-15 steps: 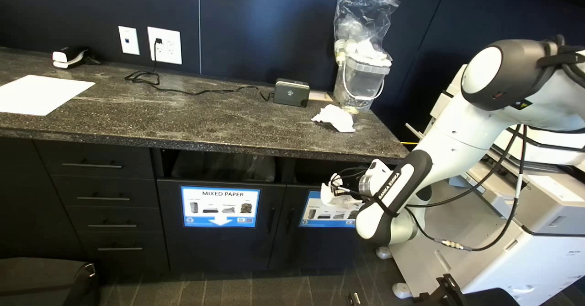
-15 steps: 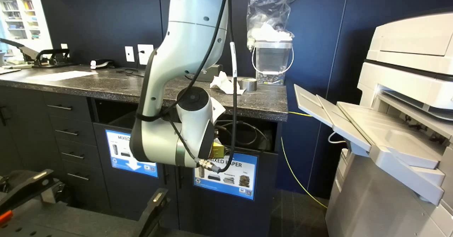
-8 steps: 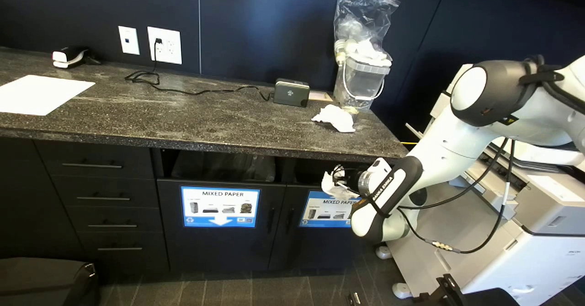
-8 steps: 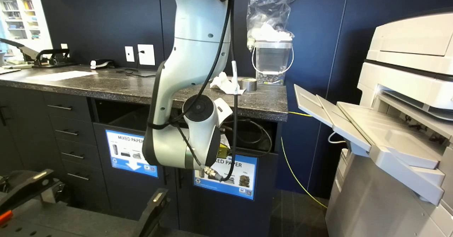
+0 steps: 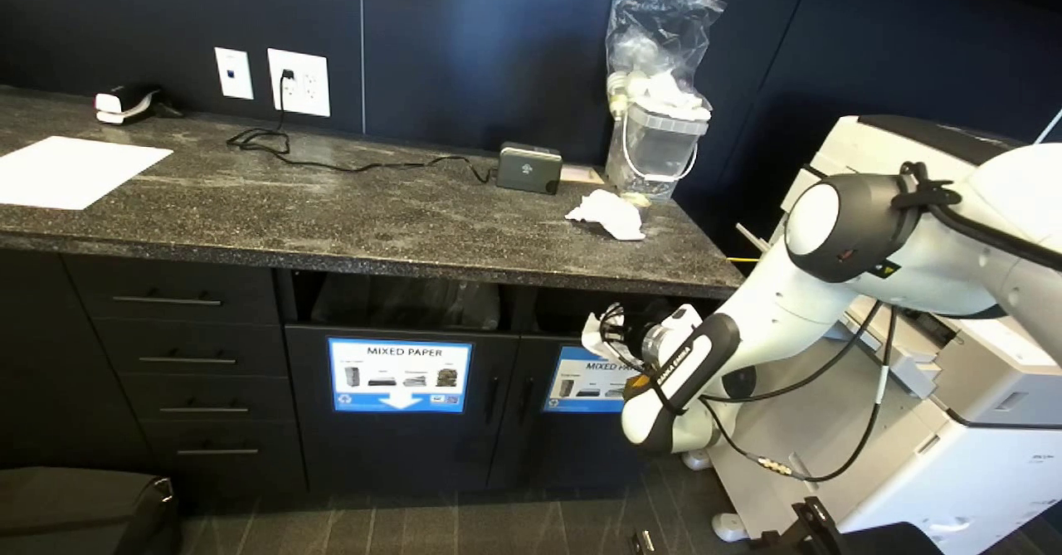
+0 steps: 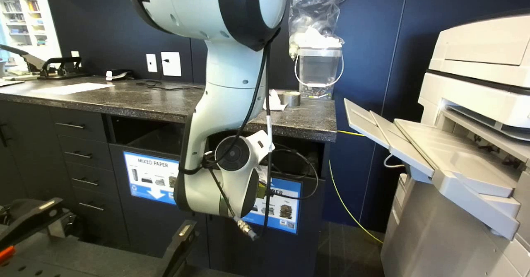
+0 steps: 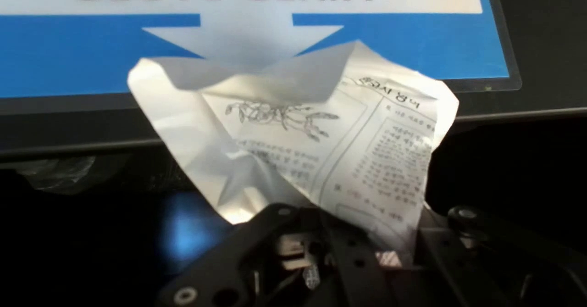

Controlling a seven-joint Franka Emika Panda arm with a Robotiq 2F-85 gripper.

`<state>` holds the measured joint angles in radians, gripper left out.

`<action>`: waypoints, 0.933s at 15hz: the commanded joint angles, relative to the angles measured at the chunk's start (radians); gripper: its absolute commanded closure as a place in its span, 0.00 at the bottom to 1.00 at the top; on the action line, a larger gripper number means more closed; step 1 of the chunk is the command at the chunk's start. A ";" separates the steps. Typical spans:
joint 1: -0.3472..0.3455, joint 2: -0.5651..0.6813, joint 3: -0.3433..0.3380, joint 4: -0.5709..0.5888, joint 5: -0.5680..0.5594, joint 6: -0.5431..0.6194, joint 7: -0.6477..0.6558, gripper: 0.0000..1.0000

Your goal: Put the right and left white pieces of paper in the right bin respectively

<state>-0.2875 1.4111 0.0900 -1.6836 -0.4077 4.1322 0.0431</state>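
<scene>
My gripper (image 7: pixel 385 240) is shut on a crumpled white piece of paper (image 7: pixel 284 132), printed with text and a drawing. Most of that paper fans out ahead of the fingers. In an exterior view the held paper (image 5: pixel 592 336) hangs in front of the right bin (image 5: pixel 531 439), about level with the lower edge of its slot. The wrist view has the bin's sign (image 7: pixel 247 31) upside down, with the dark slot beyond the paper. Another crumpled white piece of paper (image 5: pixel 610 213) rests on the counter above; the arm partly covers this paper (image 6: pixel 275 102) in an exterior view.
The counter (image 5: pixel 373 231) overhangs the slots. A twin bin (image 5: pixel 398 455) stands beside the right bin. Near the counter's end are a roll of tape (image 6: pixel 291 99) and a clear bucket (image 5: pixel 660 140) with a plastic bag. A printer (image 6: pixel 463 144) stands to the side.
The gripper with the held paper has moved slightly at the slot. The elbow has come down, and in an exterior view the wrist has shifted right and lower. The paper on the counter has not moved.
</scene>
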 commanded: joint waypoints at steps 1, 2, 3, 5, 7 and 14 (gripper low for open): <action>0.058 0.108 -0.012 0.177 0.057 0.046 0.030 0.85; 0.070 0.120 -0.011 0.205 0.077 0.048 0.029 0.85; 0.081 0.128 -0.011 0.227 0.092 0.048 0.031 0.86; 0.100 0.079 -0.014 0.184 0.136 0.072 0.027 0.86; 0.118 0.076 -0.017 0.200 0.162 0.088 0.027 0.85; 0.165 0.075 -0.030 0.233 0.201 0.102 0.034 0.86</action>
<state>-0.1546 1.4835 0.0866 -1.4737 -0.2324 4.1944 0.0531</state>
